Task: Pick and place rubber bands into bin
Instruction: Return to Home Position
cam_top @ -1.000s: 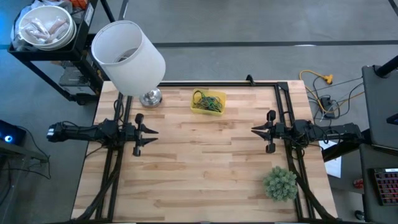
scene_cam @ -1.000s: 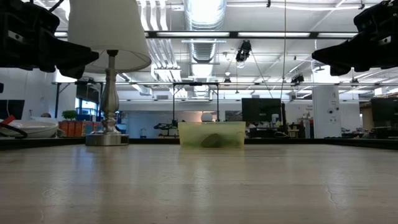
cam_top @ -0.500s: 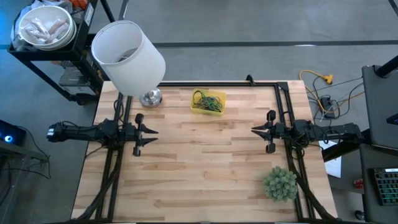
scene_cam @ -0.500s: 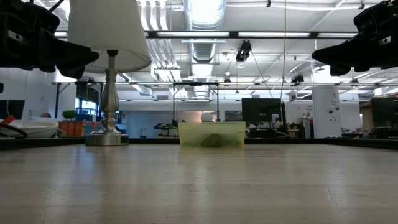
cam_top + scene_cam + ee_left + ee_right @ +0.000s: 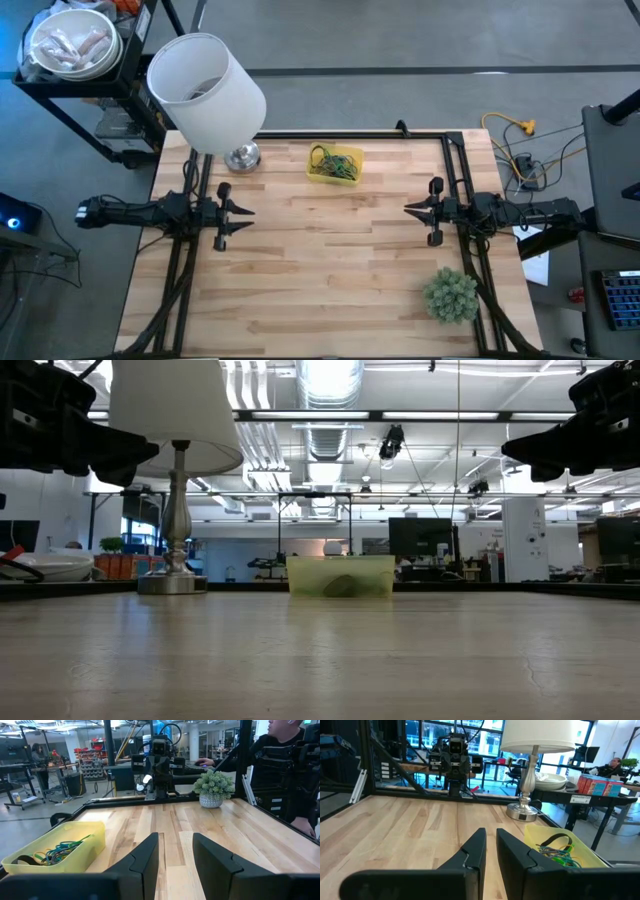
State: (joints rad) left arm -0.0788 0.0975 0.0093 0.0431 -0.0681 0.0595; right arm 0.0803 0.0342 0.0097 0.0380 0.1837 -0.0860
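Note:
The yellow bin (image 5: 350, 152) sits at the table's far middle, holding a tangle of green, black and tan rubber bands (image 5: 330, 165). The left wrist view shows the bin (image 5: 75, 835) and bands (image 5: 52, 852), and so does the right wrist view: bin (image 5: 580, 845), bands (image 5: 557, 847). My left gripper (image 5: 250, 211) hovers level over the table's left side, open and empty (image 5: 176, 837). My right gripper (image 5: 406, 209) hovers level over the right side, its fingers a narrow gap apart with nothing between them (image 5: 491, 832). Both point toward the table's middle.
A lamp with a white shade (image 5: 205, 90) stands on its metal base (image 5: 242, 156) at the far left, beside the bin. A small potted plant (image 5: 450, 295) sits near the right front corner. A person (image 5: 285, 760) sits beyond the table's right edge.

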